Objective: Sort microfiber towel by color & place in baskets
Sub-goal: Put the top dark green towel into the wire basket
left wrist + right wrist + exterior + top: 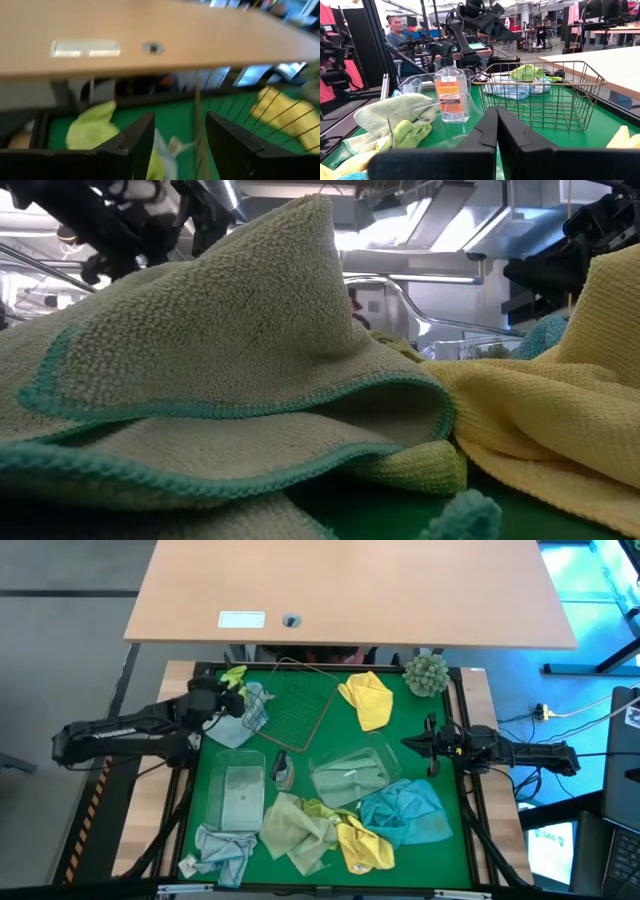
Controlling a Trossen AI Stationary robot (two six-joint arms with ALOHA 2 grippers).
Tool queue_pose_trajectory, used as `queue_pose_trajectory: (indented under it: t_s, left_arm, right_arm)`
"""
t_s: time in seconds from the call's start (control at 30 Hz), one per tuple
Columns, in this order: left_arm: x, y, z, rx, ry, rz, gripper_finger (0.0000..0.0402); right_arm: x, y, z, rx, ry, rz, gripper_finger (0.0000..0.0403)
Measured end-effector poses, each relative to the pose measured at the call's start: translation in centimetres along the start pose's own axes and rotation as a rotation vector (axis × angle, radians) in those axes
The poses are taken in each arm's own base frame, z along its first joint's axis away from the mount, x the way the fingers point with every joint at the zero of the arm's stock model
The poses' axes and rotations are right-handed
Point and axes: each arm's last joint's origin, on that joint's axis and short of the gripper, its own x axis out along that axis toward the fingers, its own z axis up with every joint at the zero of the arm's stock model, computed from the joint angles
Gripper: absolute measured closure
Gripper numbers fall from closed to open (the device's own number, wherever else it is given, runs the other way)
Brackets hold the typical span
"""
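Nearest the low camera, a pale olive microfiber towel with teal stitched edging is lying heaped against a soft yellow towel; both are part of the unsorted pile at the near edge of the green surface, waiting for me to get to them.

My left gripper is hovering at the far left corner, beside the tan wire-mesh basket, its jaws standing partly open and gripping nothing. A lime green towel and a light grey-blue towel are lying just below and beside those jaws (apart from them, as far as I can tell), so I judge I am either letting go here or lining up a pick.

My right gripper is waiting at the right side, jaws pressed fully together and empty, pointing across the surface toward the mesh basket, well apart from any cloth.

Another yellow towel is lying loose beside the mesh basket. One clear plastic basket is sitting on the left, the other clear plastic basket in the middle with a pale cloth in it. A teal blue towel and a grey-blue towel are resting in the near pile, along with lime green ones.
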Motion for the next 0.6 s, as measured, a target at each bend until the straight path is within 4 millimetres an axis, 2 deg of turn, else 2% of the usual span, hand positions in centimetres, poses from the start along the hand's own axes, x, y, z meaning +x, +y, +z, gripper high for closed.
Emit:
queue_pose_trajectory:
  t_s: [0.3, 0.43, 0.6]
  left_arm:
    - [2.3, 1.6, -0.8, -0.021, 0.192, 0.134, 0.0230]
    - [3.1, 1.8, -1.0, -0.039, 0.273, 0.115, 0.0230]
    - [3.7, 1.9, -1.5, 0.033, 0.386, 0.066, 0.0230]
  right_arm:
    - [0.0, 0.0, 0.0, 0.000, 0.000, 0.000, 0.0400]
    - [0.0, 0.0, 0.0, 0.000, 0.001, 0.000, 0.0400]
    - [0.0, 0.0, 0.0, 0.000, 0.003, 0.000, 0.0400]
